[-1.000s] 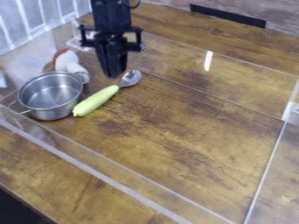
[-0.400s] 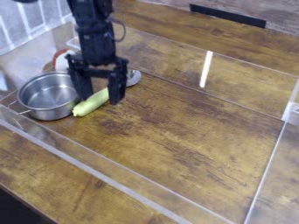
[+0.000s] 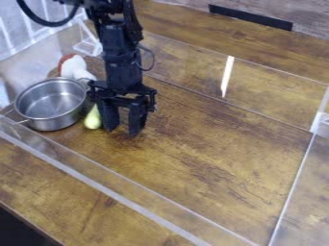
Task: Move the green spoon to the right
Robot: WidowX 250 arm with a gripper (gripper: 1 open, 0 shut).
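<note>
From the one camera view, we see a black gripper (image 3: pixel 125 123) pointing straight down onto a wooden table (image 3: pixel 218 144). Its two fingers stand low to the right of the green spoon (image 3: pixel 94 117), of which only a yellow-green tip shows; we cannot tell whether they grip it. The spoon lies just beside a steel pot (image 3: pixel 49 104), on the pot's right.

steel pot (image 3: pixel 52 104) close on left, bare wood tabletop (image 3: pixel 218 144) on right, clear wall (image 3: pixel 298 183) beyond
</note>
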